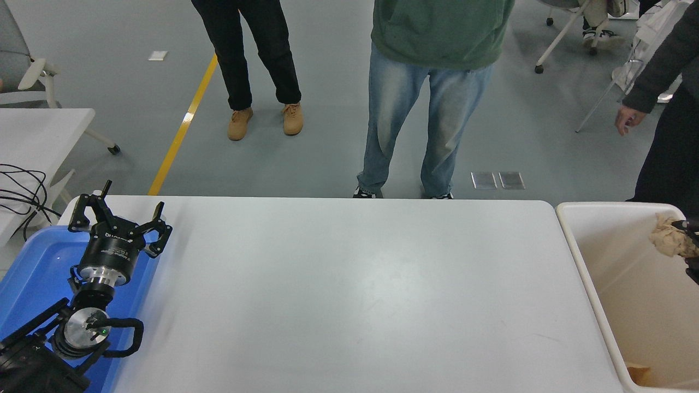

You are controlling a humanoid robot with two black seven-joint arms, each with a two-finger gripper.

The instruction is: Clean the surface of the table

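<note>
The table surface [349,284] is a wide white top with nothing lying on it. My right gripper [689,245] shows only at the right edge, over the white bin [573,245], shut on a crumpled tan paper wad [670,240] that hangs above the bin's inside. My left gripper [120,221] is parked at the lower left over the blue tray [33,273], its fingers spread open and holding nothing.
A tan scrap [639,374] lies on the bin's bottom. A person in jeans [407,125] stands at the table's far edge, another in black trousers [246,54] farther back, and a third person's hand [625,117] hangs at the right. A smaller white table [38,136] with cables is at the left.
</note>
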